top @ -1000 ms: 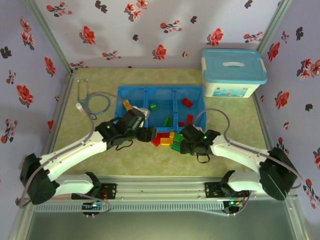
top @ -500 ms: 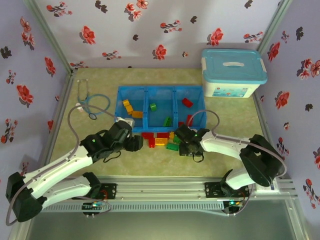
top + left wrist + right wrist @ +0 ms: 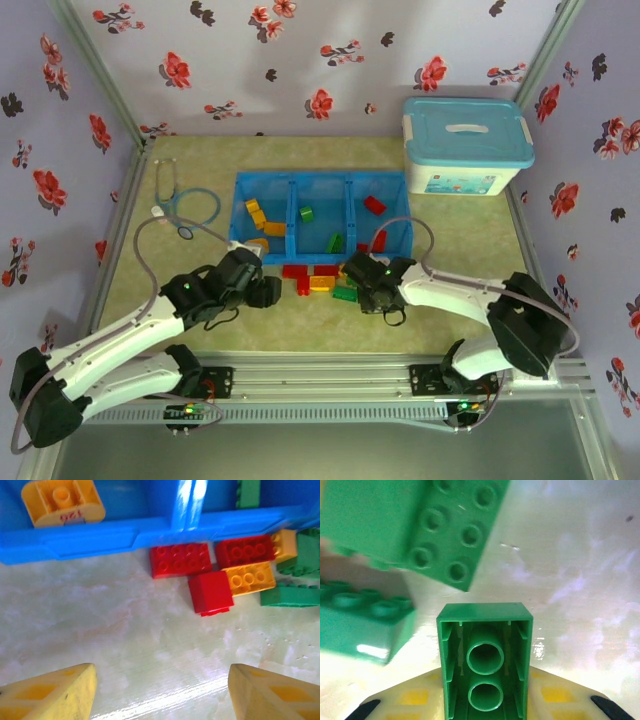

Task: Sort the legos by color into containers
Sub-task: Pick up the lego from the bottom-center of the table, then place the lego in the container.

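R gripper (image 3: 485,706) pinches a green lego (image 3: 485,650), hollow side to the cam, next to 2 other green legos (image 3: 450,525). L gripper (image 3: 160,695) is wide open over the table (image 3: 125,645), near red legos (image 3: 181,560) touching the blue tray (image 3: 75,542).

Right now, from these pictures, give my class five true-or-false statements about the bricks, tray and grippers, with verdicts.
1. The right gripper holds a green brick. True.
2. The left gripper is shut on a red brick. False: it is open and empty.
3. The middle compartment of the blue tray contains green bricks. True.
4. Every red brick is in the tray. False: red bricks lie on the table beside it.
5. The storage box has its lid on. True.
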Robot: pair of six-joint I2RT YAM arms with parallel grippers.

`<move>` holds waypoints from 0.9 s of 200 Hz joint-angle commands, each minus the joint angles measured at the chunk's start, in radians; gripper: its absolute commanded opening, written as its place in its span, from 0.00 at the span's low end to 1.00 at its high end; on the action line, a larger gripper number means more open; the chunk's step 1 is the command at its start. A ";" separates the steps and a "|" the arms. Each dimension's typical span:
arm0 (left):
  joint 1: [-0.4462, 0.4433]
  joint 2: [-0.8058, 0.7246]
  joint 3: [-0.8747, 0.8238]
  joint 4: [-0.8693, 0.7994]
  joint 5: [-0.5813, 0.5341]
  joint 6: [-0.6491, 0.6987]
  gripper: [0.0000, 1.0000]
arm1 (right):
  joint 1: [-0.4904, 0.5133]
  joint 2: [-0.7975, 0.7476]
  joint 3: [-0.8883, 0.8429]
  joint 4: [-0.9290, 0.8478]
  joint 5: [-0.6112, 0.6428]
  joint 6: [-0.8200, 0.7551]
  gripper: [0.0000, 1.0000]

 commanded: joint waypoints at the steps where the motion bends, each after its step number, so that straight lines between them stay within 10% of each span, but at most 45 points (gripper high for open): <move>1: 0.004 -0.034 -0.057 0.006 -0.007 -0.063 0.69 | 0.017 -0.062 0.093 -0.103 0.071 0.013 0.25; 157: -0.136 -0.241 -0.225 -0.095 -0.060 -0.259 0.68 | -0.097 0.636 0.995 -0.252 0.018 -0.257 0.31; 180: -0.141 -0.250 -0.218 -0.101 -0.058 -0.257 0.69 | -0.095 0.678 1.060 -0.282 0.034 -0.248 0.57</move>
